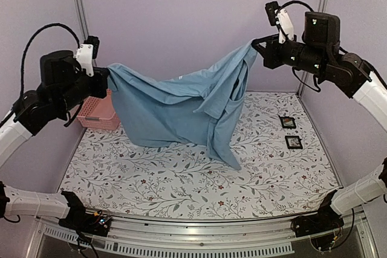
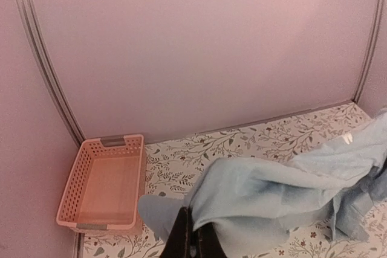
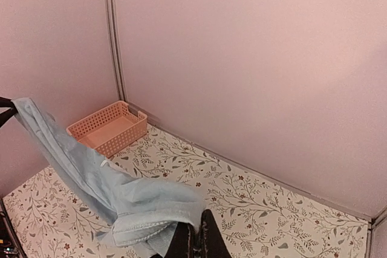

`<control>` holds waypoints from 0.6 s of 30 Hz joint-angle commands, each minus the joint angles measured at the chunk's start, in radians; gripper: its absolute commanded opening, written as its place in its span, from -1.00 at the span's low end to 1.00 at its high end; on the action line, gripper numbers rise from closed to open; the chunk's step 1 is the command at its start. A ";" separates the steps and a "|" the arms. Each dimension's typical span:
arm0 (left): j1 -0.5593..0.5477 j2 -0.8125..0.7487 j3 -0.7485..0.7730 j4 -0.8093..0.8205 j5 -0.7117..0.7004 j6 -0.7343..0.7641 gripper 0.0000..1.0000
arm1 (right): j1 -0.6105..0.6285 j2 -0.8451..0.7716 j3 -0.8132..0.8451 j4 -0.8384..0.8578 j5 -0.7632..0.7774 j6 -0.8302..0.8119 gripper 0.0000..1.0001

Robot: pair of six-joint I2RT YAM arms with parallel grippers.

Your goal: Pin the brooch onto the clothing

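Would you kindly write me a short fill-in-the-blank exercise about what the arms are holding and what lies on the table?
1. The left gripper and right gripper have their jaws ____ on the T-shirt, holding it up.
2. The basket at the back left is ____ in colour.
3. On the table, to the right, lie ____ small black frames.
Missing words: shut; pink; two.

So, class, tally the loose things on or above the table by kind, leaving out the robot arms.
Light blue T-shirt: 1
Pink basket: 1
Small black square frames: 2
Total: 4
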 commanded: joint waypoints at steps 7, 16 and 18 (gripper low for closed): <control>0.001 0.021 0.037 0.048 -0.069 0.215 -1.00 | -0.075 -0.016 0.152 -0.008 -0.019 -0.127 -1.00; 0.254 0.390 0.323 0.231 0.037 0.345 -1.00 | -0.390 0.365 0.551 0.064 -0.294 -0.043 -1.00; 0.265 0.458 0.408 0.252 0.050 0.392 -1.00 | -0.438 0.429 0.638 0.080 -0.343 0.010 -1.00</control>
